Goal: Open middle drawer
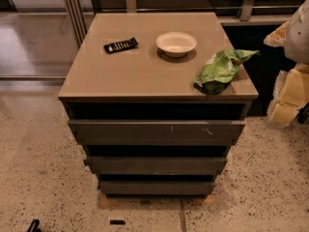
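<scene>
Grey-brown, handleless middle drawer [157, 165] with a plain flat front. Set in line with the stack, no grey inside showing; judged fully shut. Sandwiched between the wider, pale-scratched top front [157, 129] and the narrowest-looking bottom front [157, 186] of the tan-topped cabinet [96, 76].

Dark gripper [304, 114] only just in at the right edge, below the pale cream arm links [289, 93] and mostly cut off. Cannot tell how far open, nor whether anything is held. No contact with any drawer.

Relative to the gripper:
- Middle drawer well apart, off to the left and lower.
- Black remote-like bar [121, 45], round white bowl [176, 43] and crumpled green bag [219, 70] on the cabinet top, all up and to the left. Bag nearest, at the near right corner.

Progress, as judged: nothing done yet. Left to do: cross to the cabinet front, catch the dark gap above the middle front, then pull straight outward. Worth watching: scratched top front just above, easy to grab by mistake.
</scene>
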`<state>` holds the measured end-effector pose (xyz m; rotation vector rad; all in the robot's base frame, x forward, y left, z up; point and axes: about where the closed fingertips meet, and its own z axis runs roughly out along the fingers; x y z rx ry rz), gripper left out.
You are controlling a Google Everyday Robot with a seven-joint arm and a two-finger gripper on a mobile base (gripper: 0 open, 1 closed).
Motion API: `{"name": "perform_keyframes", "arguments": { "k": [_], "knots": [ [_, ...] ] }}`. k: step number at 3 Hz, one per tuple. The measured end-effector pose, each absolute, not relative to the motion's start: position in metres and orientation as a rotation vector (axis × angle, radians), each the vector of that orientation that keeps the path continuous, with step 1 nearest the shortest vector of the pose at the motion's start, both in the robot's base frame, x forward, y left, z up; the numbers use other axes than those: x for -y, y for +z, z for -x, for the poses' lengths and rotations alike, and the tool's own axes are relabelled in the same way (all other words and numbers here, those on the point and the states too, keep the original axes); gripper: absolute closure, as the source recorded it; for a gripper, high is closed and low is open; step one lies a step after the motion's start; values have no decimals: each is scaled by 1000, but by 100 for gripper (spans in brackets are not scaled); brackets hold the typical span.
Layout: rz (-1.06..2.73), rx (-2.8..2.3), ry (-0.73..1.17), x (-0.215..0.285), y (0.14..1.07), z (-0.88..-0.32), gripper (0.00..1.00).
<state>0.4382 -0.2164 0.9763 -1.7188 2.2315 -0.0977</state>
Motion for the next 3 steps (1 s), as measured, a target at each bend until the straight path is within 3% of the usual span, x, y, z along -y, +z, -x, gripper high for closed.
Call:
{"name": "perform_keyframes", "arguments": {
  "k": [1, 3],
  "knots": [
    [1697, -2230, -95, 215, 977, -438, 0],
    [1280, -2346, 102, 217, 941, -449, 0]
  ]
}}
